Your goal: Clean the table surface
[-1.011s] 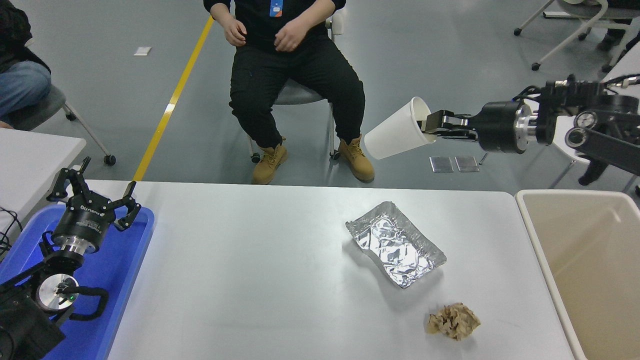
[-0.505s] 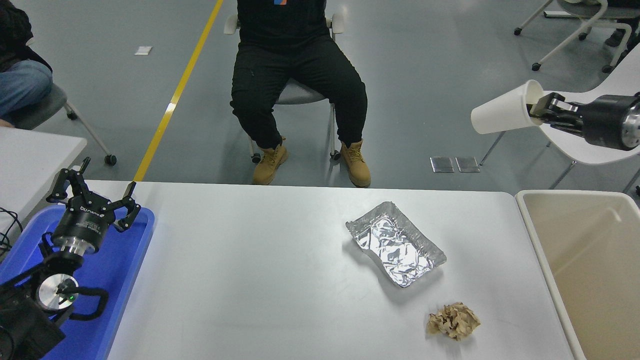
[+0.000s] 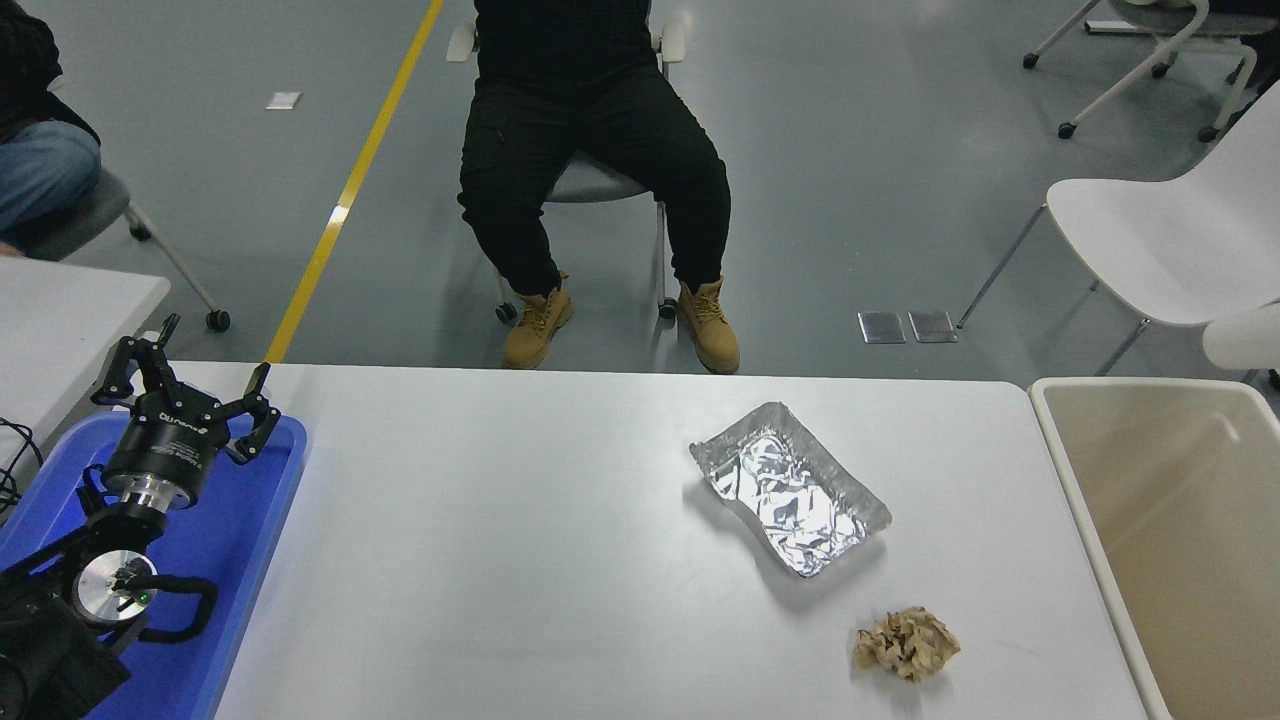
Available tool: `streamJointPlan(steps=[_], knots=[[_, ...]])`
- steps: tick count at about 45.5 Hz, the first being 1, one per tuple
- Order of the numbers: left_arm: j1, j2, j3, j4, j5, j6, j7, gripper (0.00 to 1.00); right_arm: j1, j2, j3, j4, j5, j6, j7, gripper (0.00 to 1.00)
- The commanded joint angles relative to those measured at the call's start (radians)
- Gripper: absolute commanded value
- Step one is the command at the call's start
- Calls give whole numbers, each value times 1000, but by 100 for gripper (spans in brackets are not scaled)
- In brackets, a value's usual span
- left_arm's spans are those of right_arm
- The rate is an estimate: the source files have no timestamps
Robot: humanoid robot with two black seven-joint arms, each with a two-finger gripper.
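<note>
The white table surface (image 3: 500,560) carries a crumpled foil tray (image 3: 790,490) right of the middle and a ball of crumpled brown paper (image 3: 906,643) near the front right. Part of a white paper cup (image 3: 1245,338) shows at the right edge, above the far side of the beige bin (image 3: 1085,530). What holds the cup is cut off by the picture's edge, and my right arm and gripper are out of view. My left gripper (image 3: 190,385) is parked open and empty at the lower left.
A blue tray (image 3: 240,560) lies under the left arm at the table's left end. A person (image 3: 590,150) sits on a chair at the far side. A white chair (image 3: 1150,240) stands at the far right, and a smaller white table (image 3: 60,310) at the left.
My right arm carried the white cup to the right and downward and left the picture; only part of the cup still shows at the right edge. The left arm has not moved.
</note>
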Motion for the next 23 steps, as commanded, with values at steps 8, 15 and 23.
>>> streamJointPlan(steps=[8,15,23], knots=[[0,0,0,0,0,0,0,100,-205,95,-89,-102,46,-154,2,0],[0,0,0,0,0,0,0,100,-277,215,-112,-163,46,-227,-8,0],[0,-1,0,0,0,0,0,100,-316,298,-109,-205,48,-237,-33,0]])
